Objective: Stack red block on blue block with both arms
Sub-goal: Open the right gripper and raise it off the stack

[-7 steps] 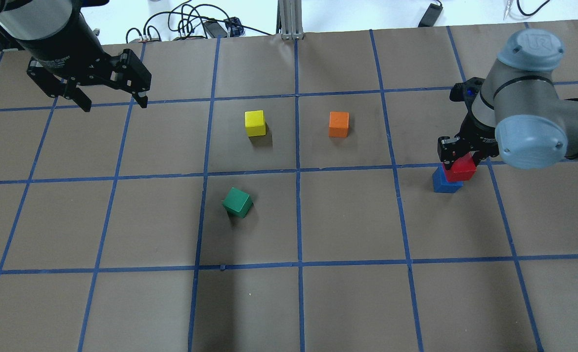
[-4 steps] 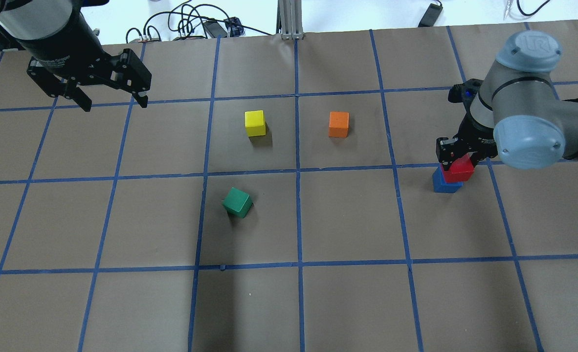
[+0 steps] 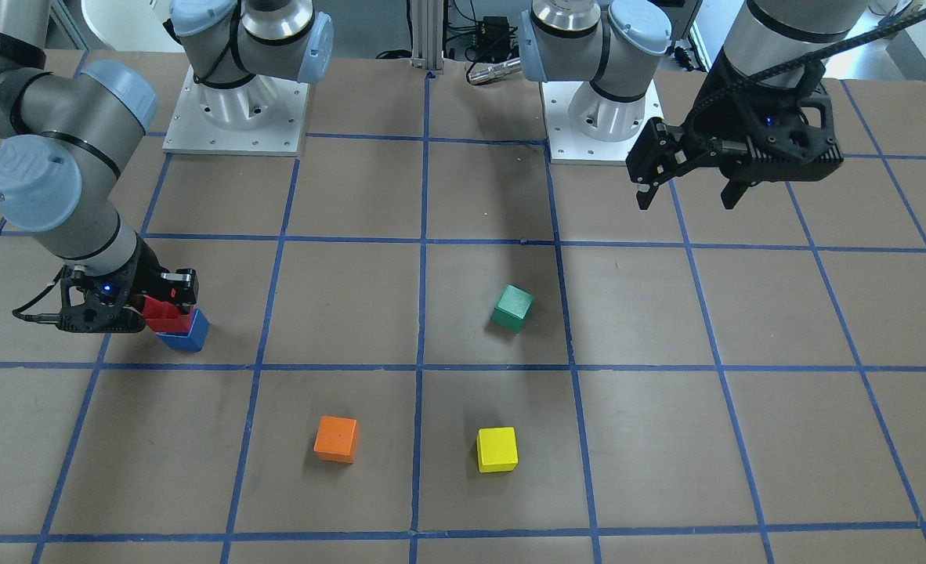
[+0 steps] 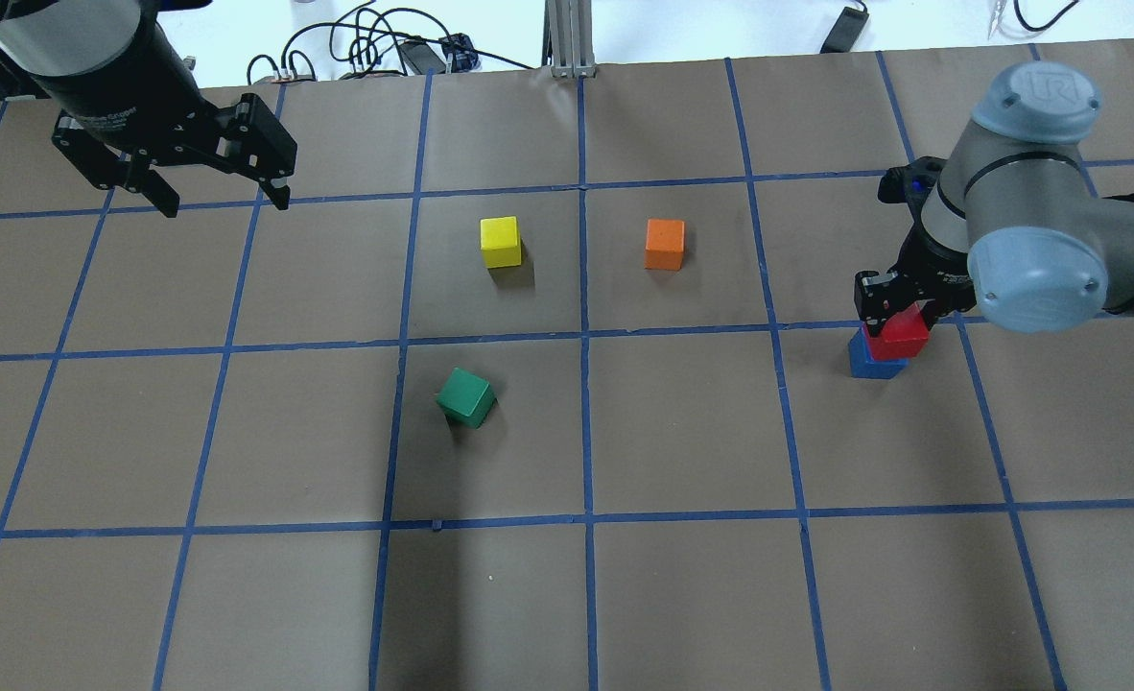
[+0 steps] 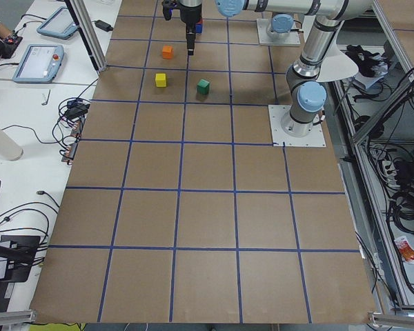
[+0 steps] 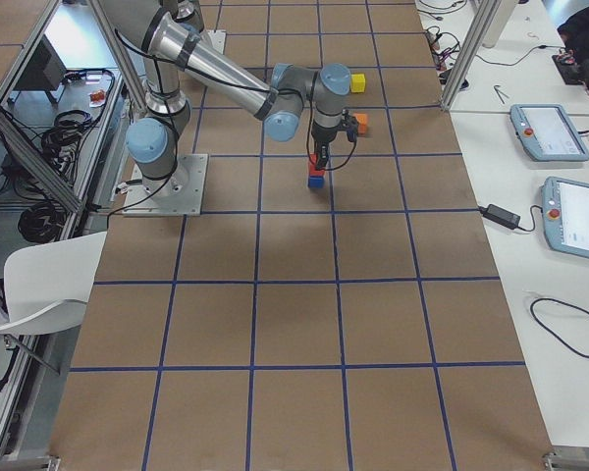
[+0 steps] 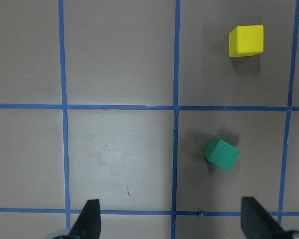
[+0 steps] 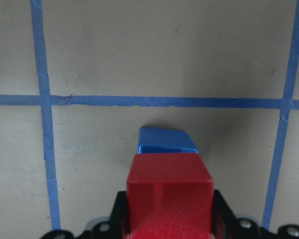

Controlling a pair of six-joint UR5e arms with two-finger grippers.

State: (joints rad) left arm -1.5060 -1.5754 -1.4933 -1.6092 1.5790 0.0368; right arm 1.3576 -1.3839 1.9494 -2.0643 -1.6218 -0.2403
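The red block (image 4: 900,332) is held between the fingers of my right gripper (image 4: 898,324), directly over the blue block (image 4: 874,360) at the table's right side. In the front-facing view the red block (image 3: 167,315) sits on or just above the blue block (image 3: 186,337), offset towards the arm. The right wrist view shows the red block (image 8: 169,191) in the jaws, with the blue block (image 8: 167,141) partly hidden beneath it. My left gripper (image 4: 227,205) is open and empty, high over the far left of the table.
A green block (image 4: 465,397) lies left of centre, turned at an angle. A yellow block (image 4: 500,241) and an orange block (image 4: 664,244) stand farther back. Cables lie beyond the table's far edge. The left wrist view shows the green block (image 7: 222,154) and yellow block (image 7: 246,41).
My right gripper has stayed in place with the red block, still over the blue block. The left arm has not moved.
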